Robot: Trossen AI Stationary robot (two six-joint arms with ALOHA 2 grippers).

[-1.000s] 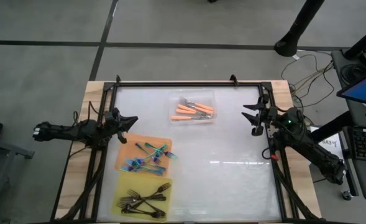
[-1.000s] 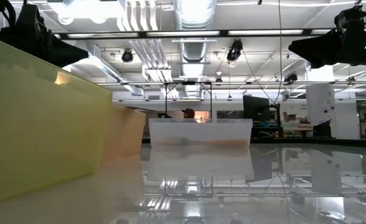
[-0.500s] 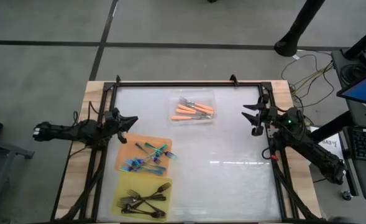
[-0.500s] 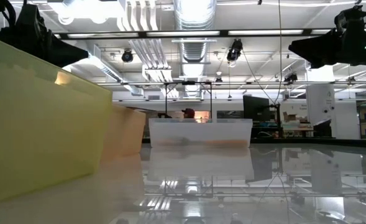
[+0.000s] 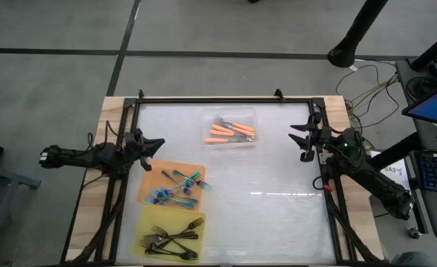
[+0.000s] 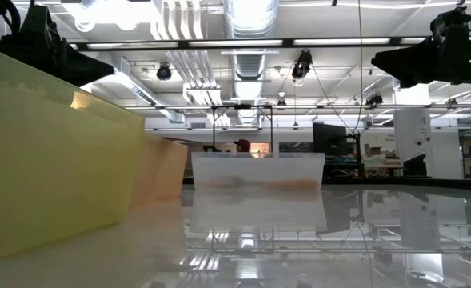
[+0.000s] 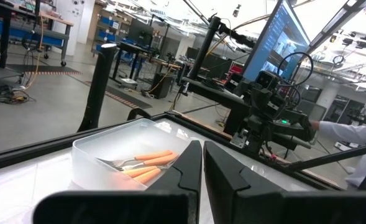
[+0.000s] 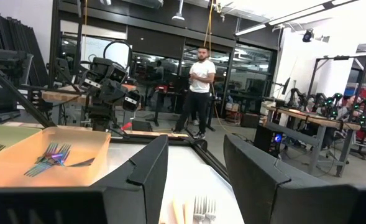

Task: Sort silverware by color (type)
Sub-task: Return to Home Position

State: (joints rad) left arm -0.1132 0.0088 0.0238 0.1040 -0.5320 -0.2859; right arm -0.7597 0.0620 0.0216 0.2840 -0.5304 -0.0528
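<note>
Orange-handled forks (image 5: 231,133) in clear tray (image 5: 204,124) at bench (image 5: 277,193) far side, teal forks (image 5: 179,185) in orange bin (image 5: 150,174), black forks (image 5: 171,239) in yellow bin (image 5: 148,219), left hand (image 5: 155,143) narrow at left edge, right hand (image 5: 298,137) wide at right edge, both empty

Forks (image 5: 231,133) lie in the far tray (image 5: 252,113) and, seemingly, two left bins (image 5: 147,180).

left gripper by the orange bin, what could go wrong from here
The left gripper, shut, hangs close to a corner of the orange bin; a low sweep might nudge it and jostle the teal forks. The right gripper, open, sits apart from the clear bin of orange forks, so less risk there.
</note>
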